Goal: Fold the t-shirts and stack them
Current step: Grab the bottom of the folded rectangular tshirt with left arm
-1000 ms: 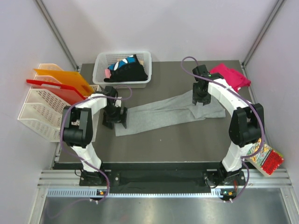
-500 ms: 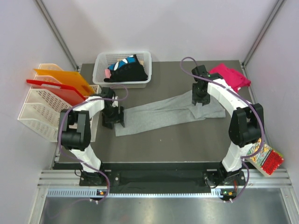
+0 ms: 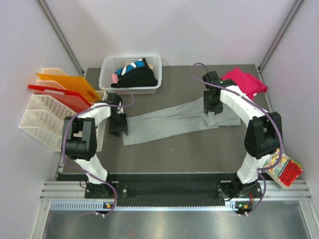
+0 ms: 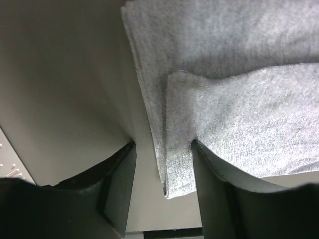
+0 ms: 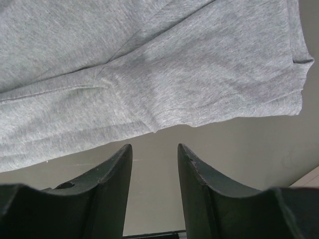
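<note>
— Over the table, seen from above, what has changed?
— Little. My left gripper (image 3: 118, 124) has slid slightly outward at the grey t-shirt's (image 3: 174, 119) left end. My right gripper (image 3: 211, 105) has edged inward at its right end. The shirt lies in the same long strip, so I judge no fold is made yet. The pink t-shirt (image 3: 245, 82) waits at the far right corner.
— Left wrist?
— My fingers (image 4: 118, 184) stand apart, straddling the shirt's doubled corner without pinching it.
— Right wrist?
— Parted too, holding nothing; the hem lies just past the tips.
— Containers?
— The white basket (image 3: 106, 74) holds the black t-shirts (image 3: 139, 77). The rack (image 3: 40, 119) carries an orange folder (image 3: 67, 82) and a red folder (image 3: 57, 95).
</note>
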`<state>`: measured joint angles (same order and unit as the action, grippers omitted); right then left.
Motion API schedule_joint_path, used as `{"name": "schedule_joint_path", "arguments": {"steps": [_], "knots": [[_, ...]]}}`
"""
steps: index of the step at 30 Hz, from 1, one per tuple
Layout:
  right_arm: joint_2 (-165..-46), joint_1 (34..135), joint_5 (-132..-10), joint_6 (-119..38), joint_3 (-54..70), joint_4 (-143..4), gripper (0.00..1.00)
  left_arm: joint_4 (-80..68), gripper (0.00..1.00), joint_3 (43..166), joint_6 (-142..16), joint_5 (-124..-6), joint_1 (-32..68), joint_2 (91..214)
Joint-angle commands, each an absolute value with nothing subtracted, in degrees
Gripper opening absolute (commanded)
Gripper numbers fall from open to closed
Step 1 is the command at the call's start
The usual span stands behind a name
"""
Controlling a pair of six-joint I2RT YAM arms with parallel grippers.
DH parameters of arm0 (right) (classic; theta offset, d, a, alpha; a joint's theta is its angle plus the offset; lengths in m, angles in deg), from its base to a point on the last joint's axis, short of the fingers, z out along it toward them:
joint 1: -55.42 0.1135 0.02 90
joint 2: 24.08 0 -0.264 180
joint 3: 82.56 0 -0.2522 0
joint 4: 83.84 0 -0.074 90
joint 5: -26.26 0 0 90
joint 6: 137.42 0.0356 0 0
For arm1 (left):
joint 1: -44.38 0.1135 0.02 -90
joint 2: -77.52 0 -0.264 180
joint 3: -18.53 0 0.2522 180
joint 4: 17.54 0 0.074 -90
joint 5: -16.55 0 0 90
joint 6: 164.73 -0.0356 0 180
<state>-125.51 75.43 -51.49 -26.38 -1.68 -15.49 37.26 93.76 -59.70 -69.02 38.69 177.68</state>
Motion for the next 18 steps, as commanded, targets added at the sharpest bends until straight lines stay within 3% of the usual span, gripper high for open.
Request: {"name": "schedule_joint_path", "arguments": {"steps": [1, 6, 18], "knots": [[-121.55, 76.52, -51.7, -25.36, -1.22, -15.41, 0.42, 31.29, 0.49, 92.67, -58.91, -67.13, 38.93, 182.55], [-121.29, 76.78, -51.79, -25.09, -1.83, -14.97, 0.41, 30.94, 0.45, 92.23, -58.64, -65.45, 38.93, 183.43], [-120.32, 77.05, -51.61, -24.66, -0.87, -14.7, 0.41, 29.89, 0.44, 91.96, -59.52, -60.7, 38.84, 184.92]]}}
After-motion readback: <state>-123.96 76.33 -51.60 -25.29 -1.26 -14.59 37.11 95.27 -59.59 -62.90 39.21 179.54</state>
